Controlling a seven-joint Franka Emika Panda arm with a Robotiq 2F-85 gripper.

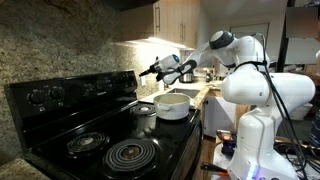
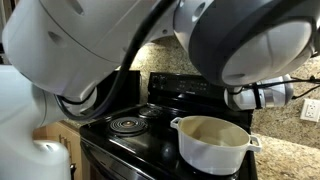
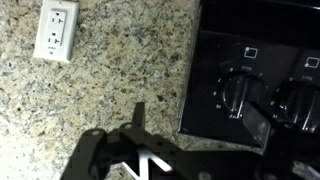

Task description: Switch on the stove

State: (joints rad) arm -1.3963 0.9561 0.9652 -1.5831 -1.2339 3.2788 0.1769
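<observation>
Plainly open, empty pincer (image 3: 142, 150) near stove (image 3: 262, 40)

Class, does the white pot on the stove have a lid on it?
No: in an exterior view the white pot stands open on the stove, its inside showing.

The arm (image 1: 262, 88) is built of smooth, glossy white shells, fat and rounded, with narrow dark seams where one link meets the next. A dark grey round cap (image 2: 262, 38) closes one joint, seen large and blurred in an exterior view. A thin black cable (image 1: 276, 92) runs loosely along the outside of the white links. The wrist section (image 2: 268, 96) is white with a darker band. The gripper (image 1: 150, 70) is matt black throughout, its fingers (image 3: 138, 115) flat, narrow bars carried on black hinged linkages (image 3: 105, 155).
</observation>
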